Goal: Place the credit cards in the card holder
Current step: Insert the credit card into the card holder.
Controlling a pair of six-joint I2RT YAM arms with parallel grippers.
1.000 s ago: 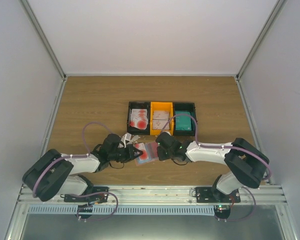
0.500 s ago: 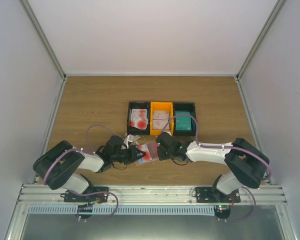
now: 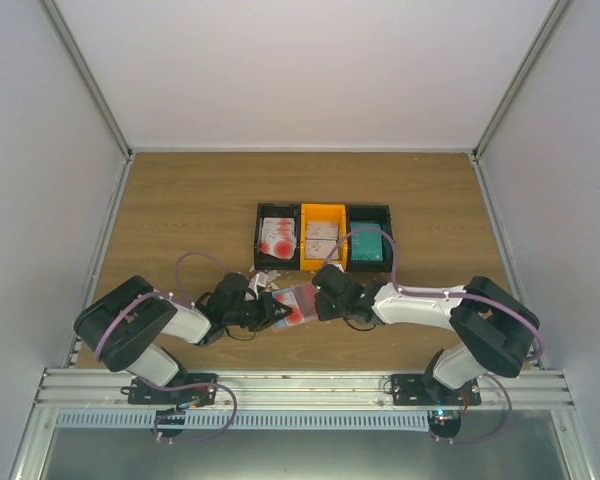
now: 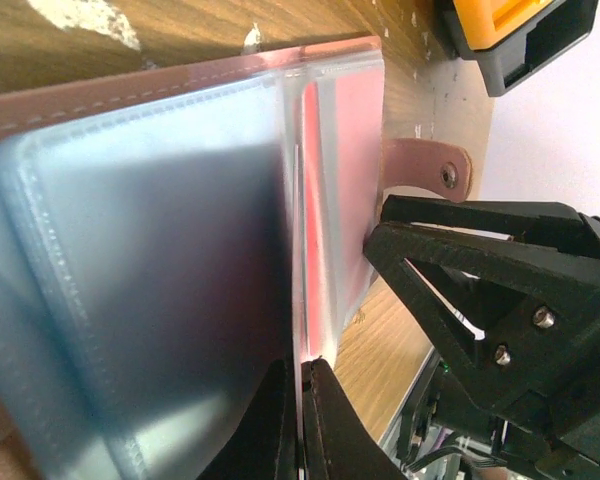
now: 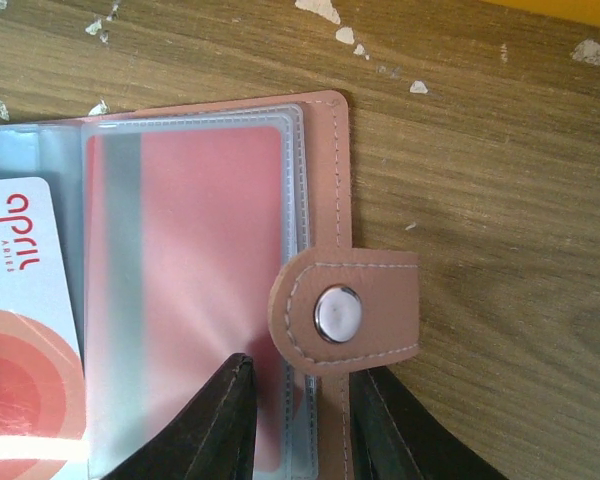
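left pincer [image 4: 298,420] presses credit card [image 5: 25,330] into card holder [image 5: 325,180] under right pincer [image 5: 298,420]

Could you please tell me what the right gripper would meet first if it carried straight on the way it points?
The card holder: the right gripper points down at its strap edge, the snap tab just ahead between its jaws. It may already touch; depth is unclear.

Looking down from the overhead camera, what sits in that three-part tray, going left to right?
Black left compartment holding white cards with red circles → orange middle compartment holding white cards with faint print → black right compartment holding teal cards.
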